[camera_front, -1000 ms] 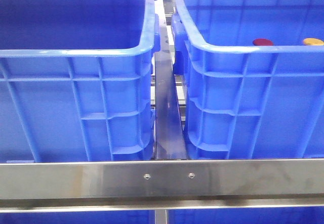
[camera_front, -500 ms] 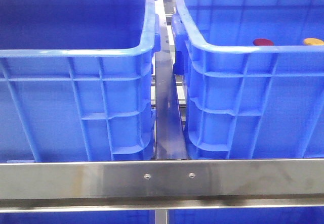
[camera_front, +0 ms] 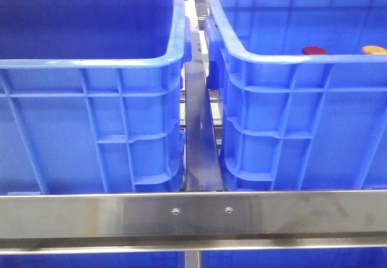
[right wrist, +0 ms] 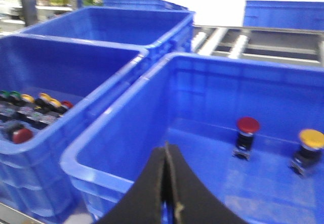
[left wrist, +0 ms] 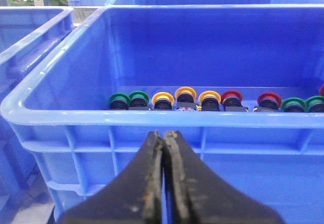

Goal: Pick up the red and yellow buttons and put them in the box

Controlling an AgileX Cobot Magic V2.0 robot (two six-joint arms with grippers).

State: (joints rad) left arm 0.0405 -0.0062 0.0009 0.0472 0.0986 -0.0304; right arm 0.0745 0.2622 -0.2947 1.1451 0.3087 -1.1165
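Observation:
The box [camera_front: 290, 98] is the right blue crate in the front view. A dark red button [camera_front: 314, 50] and a yellow button [camera_front: 374, 50] stand inside it, just showing over its near rim. The right wrist view shows both on the box floor, the red button [right wrist: 248, 125] and the yellow button [right wrist: 311, 139], each on a dark body. My right gripper [right wrist: 166, 149] is shut and empty, above the box's near rim [right wrist: 101, 176]. My left gripper [left wrist: 165, 132] is shut and empty, outside the near wall of the look-alike crate [left wrist: 152, 119]. Neither gripper shows in the front view.
The look-alike crate [camera_front: 91, 129] stands on the left and holds a row of several green, yellow and red buttons [left wrist: 185, 98]. A steel rail [camera_front: 193, 213] crosses the front. A metal strip [camera_front: 198, 141] runs between the crates. More blue crates stand behind.

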